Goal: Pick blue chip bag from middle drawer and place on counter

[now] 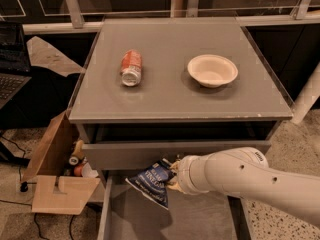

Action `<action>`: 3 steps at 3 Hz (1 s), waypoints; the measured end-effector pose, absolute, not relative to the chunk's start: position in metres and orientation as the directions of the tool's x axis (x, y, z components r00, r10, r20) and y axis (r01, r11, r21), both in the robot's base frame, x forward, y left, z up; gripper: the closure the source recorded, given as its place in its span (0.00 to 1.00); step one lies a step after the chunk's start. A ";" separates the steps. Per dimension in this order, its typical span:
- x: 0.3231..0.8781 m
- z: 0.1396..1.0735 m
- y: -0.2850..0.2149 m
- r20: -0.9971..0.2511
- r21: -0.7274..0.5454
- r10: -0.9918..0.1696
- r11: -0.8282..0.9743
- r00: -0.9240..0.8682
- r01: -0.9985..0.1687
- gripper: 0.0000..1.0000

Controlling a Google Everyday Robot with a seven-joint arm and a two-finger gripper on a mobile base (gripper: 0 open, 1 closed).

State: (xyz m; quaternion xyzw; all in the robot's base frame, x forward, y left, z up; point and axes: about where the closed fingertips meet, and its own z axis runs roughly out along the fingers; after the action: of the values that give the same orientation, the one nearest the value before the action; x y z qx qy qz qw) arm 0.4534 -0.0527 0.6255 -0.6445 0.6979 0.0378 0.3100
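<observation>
- Blue chip bag (150, 181), a small crinkly dark navy snack bag with white lettering: pick step in hand. It hangs off the two-finger gripper (172, 180), well above the open drawer's floor, its top in front of the closed grey drawer front (125, 155).
- Next move, my read: pull back and up to clear that drawer front and the cabinet top's edge, then carry the bag over the top and set it on bare surface. Place step not yet done.
- Counter (165, 101), a large flat matte grey cabinet top: one.
- Middle drawer (200, 219), wide, shallow, grey, flat floor: one, pulled open.
- White robot arm (250, 176): one, reaching in low from the right, in front of the cabinet.
- Brown cardboard box (52, 184): one, on the floor left of the cabinet, flaps open.
- White round bowl (212, 70): one, upright, on the right of the counter.
- Blue chip bag: one.
- Gripper: one, at the arm's left end over the drawer, clamped on the bag's right edge.
- Orange soda can (131, 68): one, lying on its side on the left of the counter, well apart from the bowl.
</observation>
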 end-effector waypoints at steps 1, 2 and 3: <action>0.453 0.626 -0.053 -0.481 -0.347 -0.876 0.166 0.023 -0.923 1.00; 0.449 0.636 -0.046 -0.475 -0.372 -0.878 0.142 0.057 -0.917 1.00; 0.443 0.686 -0.026 -0.481 -0.479 -0.865 0.127 0.139 -0.868 1.00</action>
State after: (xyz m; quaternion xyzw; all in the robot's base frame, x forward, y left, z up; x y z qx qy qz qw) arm 0.4426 -0.0264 0.6858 -0.6608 0.6559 0.0021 0.3648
